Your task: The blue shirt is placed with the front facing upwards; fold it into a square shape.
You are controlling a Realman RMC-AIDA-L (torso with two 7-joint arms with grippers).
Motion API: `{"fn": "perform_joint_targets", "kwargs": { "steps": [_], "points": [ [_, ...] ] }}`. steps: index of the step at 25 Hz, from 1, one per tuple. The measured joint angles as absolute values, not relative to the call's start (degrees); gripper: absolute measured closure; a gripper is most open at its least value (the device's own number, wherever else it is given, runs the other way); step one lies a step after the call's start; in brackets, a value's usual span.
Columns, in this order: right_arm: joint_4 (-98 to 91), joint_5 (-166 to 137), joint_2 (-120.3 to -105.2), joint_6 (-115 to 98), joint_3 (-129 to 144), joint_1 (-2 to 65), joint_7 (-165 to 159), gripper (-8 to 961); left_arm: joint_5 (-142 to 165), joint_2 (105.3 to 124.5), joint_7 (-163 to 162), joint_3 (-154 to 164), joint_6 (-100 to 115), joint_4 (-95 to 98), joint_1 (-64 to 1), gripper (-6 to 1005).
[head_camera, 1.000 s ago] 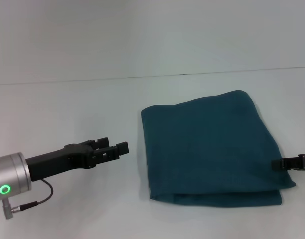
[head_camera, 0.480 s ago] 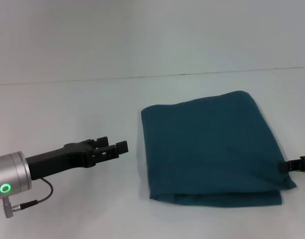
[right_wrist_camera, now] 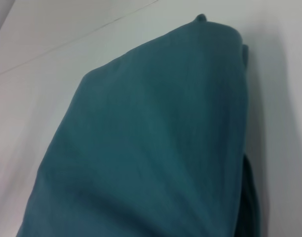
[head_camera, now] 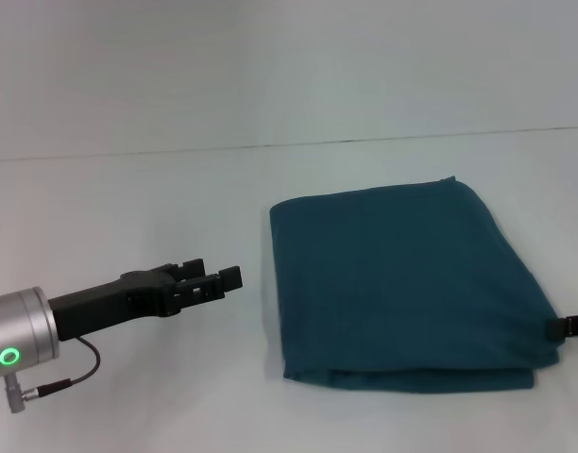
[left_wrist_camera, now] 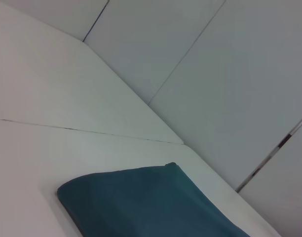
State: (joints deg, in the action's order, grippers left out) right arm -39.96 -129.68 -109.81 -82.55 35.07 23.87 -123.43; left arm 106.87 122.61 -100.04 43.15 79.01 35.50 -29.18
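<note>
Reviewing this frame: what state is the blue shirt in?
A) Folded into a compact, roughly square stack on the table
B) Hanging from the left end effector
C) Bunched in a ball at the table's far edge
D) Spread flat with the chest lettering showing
A: the blue shirt lies as a layered, roughly square stack on the white table, no lettering showing, with the left end effector apart from it at its left.

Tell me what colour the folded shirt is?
Dark teal-blue, plain on top; the blue shirt shows best in the head view.
</note>
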Motion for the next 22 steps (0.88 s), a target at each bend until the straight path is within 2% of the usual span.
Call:
{"fn": "perform_joint_targets", "kwargs": {
  "steps": [10, 16, 22],
  "points": [
    [-40.1, -130.0, -109.43, -82.6, 34.2, 24.0, -122.6, 928, 106.9, 122.69, -100.2, 43.2, 78.9, 35.5, -29.2, 96],
    [-40.7, -129.8, -108.55, -84.2, 32.3, 23.4, -122.6, 737, 106.9, 122.70, -100.2, 43.2, 78.9, 35.5, -29.2, 97],
    [-41.9, -128.7, -108.22, -87.9, 25.2, 23.0, -119.8, 612, 106.9, 122.78, -100.9, 43.7, 78.6, 35.4, -29.2, 97]
  ]
}}
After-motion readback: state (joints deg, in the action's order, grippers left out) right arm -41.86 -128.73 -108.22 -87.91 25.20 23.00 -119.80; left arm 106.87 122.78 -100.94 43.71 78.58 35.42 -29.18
